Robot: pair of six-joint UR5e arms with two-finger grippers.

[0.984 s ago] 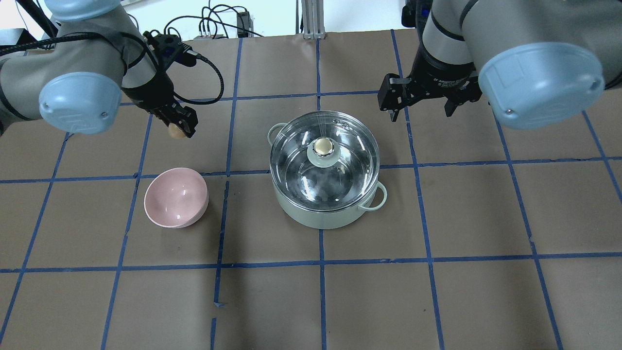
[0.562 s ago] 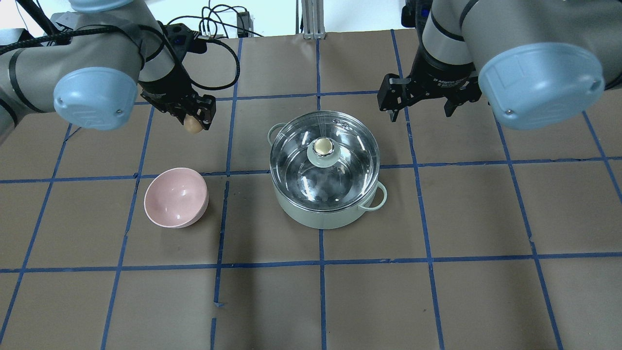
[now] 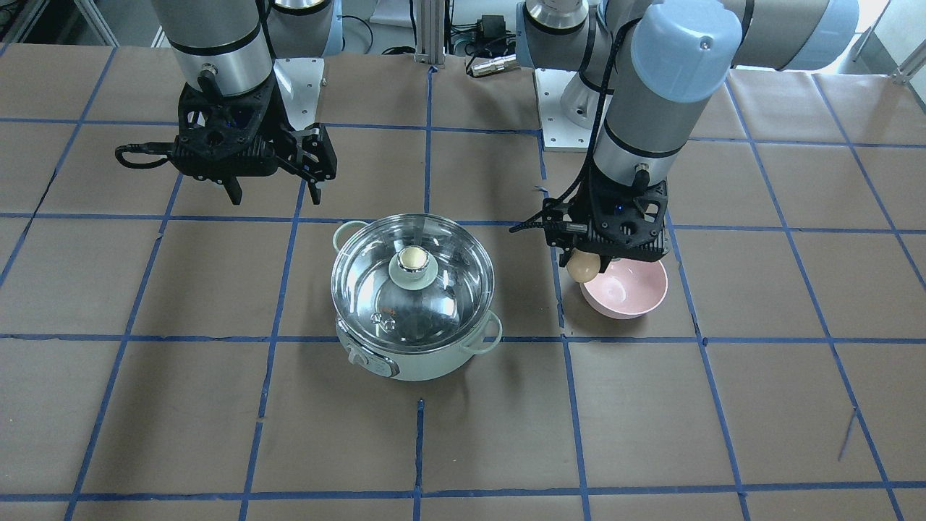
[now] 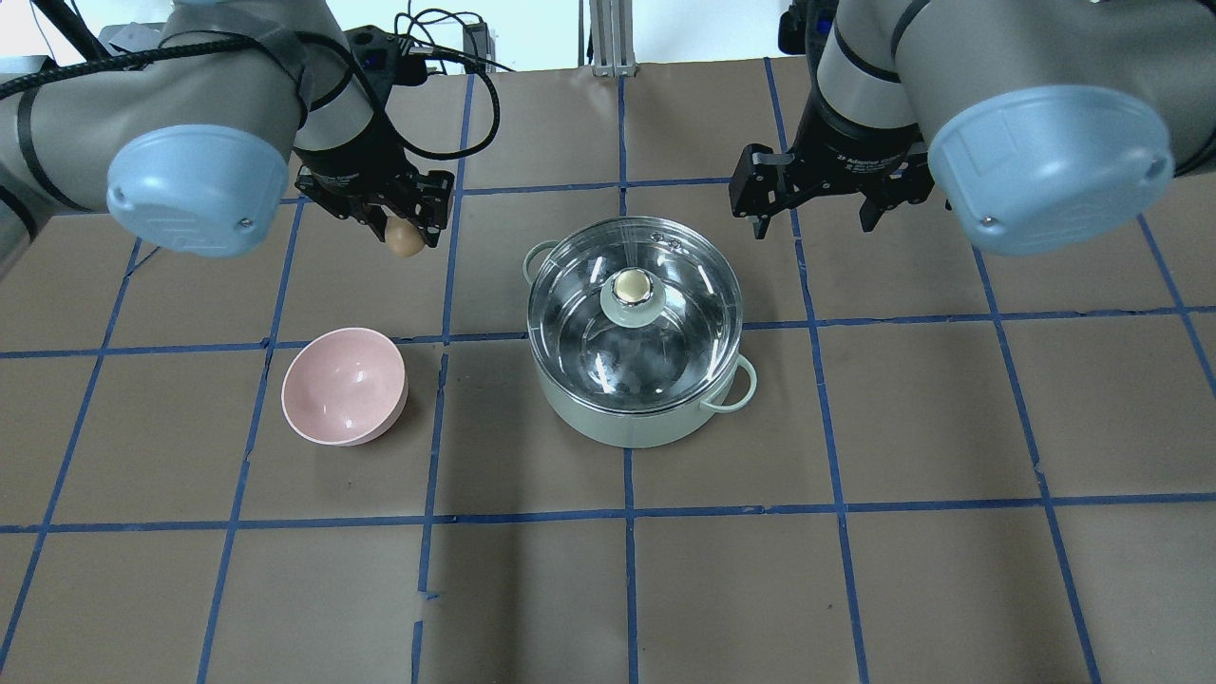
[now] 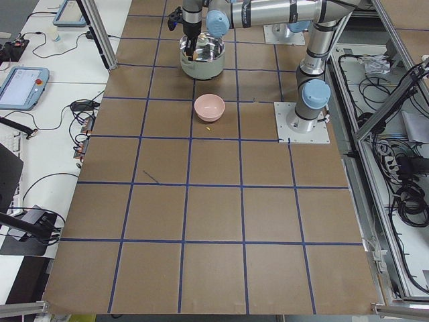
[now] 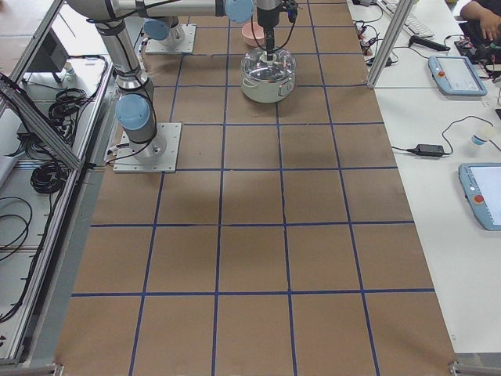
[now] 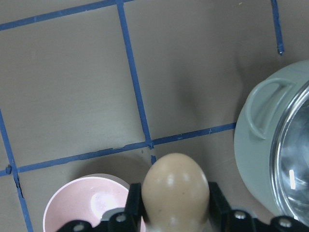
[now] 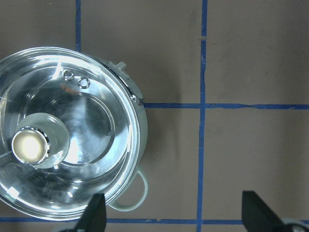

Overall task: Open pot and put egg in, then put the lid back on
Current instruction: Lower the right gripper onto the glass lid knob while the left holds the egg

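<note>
left tool (image 4: 407, 231): clenched on the egg (image 4: 406, 239), hanging above the desk (image 4: 950, 427), toward the far left of the pot.
pink bowl (image 4: 344, 385): upright on the desk, nearer the camera than the egg and apart from it in the overhead view.
pot (image 4: 627, 429): mid-desk, straddling a blue tape line (image 4: 628, 570). Lid (image 4: 684, 285) is seated on its rim, knob (image 4: 631, 288) centred.
right tool (image 4: 814, 226): released, fingers spread wide, raised beyond the pot's far-right rim and touching nothing.
open room: bare desk on the near side and to the right of the pot. A free gap lies between bowl and pot.
front view only: shows the control dial (image 3: 356, 356) on the pot wall; here the egg overlaps the bowl's rim.
left wrist only: egg fills the grip, bowl below it, a pot loop handle (image 7: 263, 104) at right.
right wrist only: the lid sits left of the finger gap, not between the fingers.
</note>
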